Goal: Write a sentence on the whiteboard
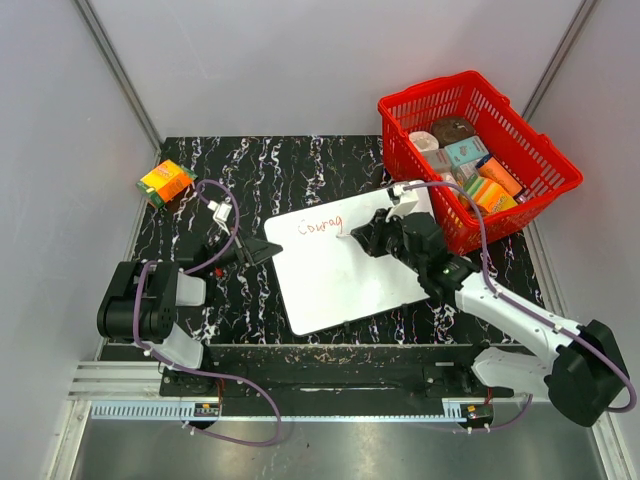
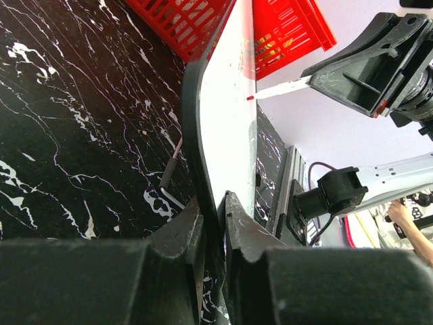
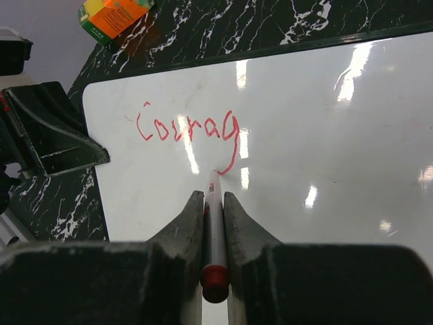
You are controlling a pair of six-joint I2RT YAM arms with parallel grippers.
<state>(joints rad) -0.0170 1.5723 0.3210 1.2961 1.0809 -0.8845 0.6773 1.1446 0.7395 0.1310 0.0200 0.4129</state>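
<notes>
Whiteboard (image 1: 345, 270): large white rectangle with rounded corners and a thin black edge. It is held skewed above the black marbled surface (image 1: 300, 170), with its right corner just beside the red basket (image 1: 530, 125).

Sentence (image 3: 186, 128): thin red handwriting near the board's upper-left corner, 1 line, reads "Courag" (the tail of the g loops down to the pen tip).

Right gripper (image 3: 214, 196): fingers pinching a marker (image 3: 215, 237) with a white barrel and red end. Its tip touches the board.

Left gripper (image 2: 215, 203): fingers clamped on the whiteboard's left edge.

Glare streaks cross the board in the right wrist view.
</notes>
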